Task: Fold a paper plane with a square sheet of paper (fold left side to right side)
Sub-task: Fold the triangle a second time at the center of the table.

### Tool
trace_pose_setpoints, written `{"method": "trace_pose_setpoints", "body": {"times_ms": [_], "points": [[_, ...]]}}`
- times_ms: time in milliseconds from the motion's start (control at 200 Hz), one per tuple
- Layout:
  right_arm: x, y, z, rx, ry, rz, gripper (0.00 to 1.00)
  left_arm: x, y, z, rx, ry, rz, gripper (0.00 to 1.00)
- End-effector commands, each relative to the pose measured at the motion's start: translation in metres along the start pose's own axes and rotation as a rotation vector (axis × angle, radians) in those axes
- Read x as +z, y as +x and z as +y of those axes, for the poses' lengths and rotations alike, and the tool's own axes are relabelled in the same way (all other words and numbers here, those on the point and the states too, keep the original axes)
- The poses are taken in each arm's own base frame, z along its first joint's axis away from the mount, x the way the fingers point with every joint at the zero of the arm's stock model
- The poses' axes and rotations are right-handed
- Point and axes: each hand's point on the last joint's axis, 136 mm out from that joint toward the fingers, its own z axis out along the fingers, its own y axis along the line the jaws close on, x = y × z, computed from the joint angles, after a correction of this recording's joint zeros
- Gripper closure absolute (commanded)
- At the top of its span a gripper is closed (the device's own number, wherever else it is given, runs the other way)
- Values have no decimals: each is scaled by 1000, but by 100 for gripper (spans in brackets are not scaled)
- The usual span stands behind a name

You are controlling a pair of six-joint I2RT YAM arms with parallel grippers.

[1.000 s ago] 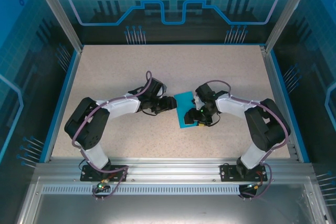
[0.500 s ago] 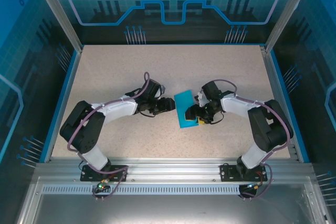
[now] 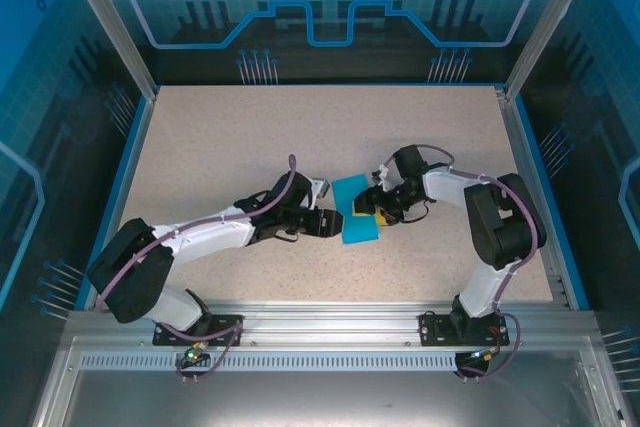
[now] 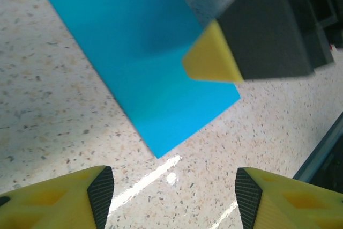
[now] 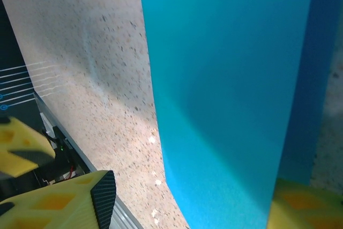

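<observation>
- Yellow-tipped left pincer (image 4: 174, 199) sits nearest, fingers apart and empty, aimed at the paper's left edge.
- Teal square sheet of paper (image 3: 358, 231) lies mid-counter (image 3: 220, 137), just right of it, long axis running near-to-far.
- Right pincer (image 3: 366, 209), fingers spread, has one tip over the paper.

White-black arms (image 3: 210, 232), purple cables (image 3: 291, 172), yellow tool fingers (image 4: 48, 199), apparently black-padded

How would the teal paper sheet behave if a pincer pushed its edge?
Probably floppy: the square sheet of paper looks very thin, and its uneven shading hints it bows. Likely light, so a push may slide it over the speckled table or buckle it. Flat, so it should not roll.
</observation>
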Motion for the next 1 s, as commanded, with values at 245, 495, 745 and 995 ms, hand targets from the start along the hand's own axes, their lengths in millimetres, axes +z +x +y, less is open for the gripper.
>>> {"method": "trace_pose_setpoints", "body": {"times_ms": [245, 495, 745, 995], "points": [[-2, -17, -3, 94, 6, -13, 79, -15, -13, -1, 104, -43, -92, 34], [-16, -26, 31, 128, -51, -72, 93, -39, -10, -25, 333, -44, -130, 28], [-27, -28, 40, 109, -29, -84, 93, -50, -15, -24, 347, -78, -164, 27], [-33, -27, 50, 73, -24, -84, 93, -52, -18, -26, 355, -79, -173, 27]]}}
